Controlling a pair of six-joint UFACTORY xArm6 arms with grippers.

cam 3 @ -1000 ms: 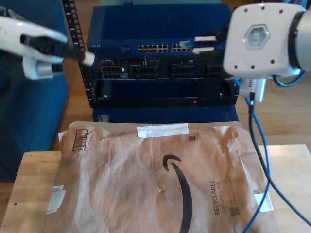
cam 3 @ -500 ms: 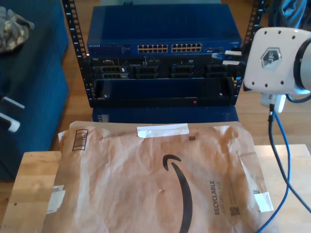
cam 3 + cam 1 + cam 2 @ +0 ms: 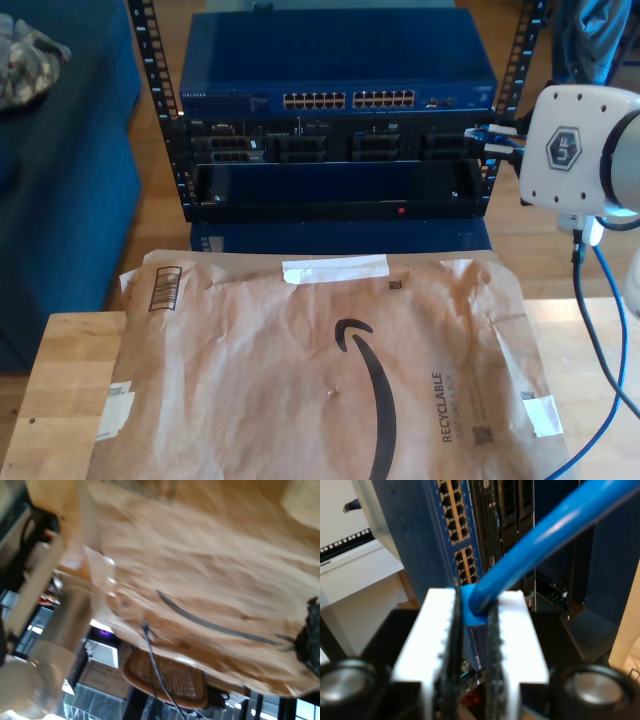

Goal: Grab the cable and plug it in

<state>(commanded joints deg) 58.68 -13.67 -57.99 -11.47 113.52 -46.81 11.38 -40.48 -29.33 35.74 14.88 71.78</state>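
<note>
— Second wrist view: is my second gripper (image 3: 471,630) holding anything?
— It is pinching the cable (image 3: 540,535) between its pads, just before the switch (image 3: 427,540); the plug is hiding in the jaws.
— And outside?
— At the exterior view's right it (image 3: 490,138) is hovering by the rack (image 3: 330,150); the cable (image 3: 600,330) is trailing nearward.
— My first gripper?
— Blurred over the envelope (image 3: 200,570); it is open and empty.
</note>
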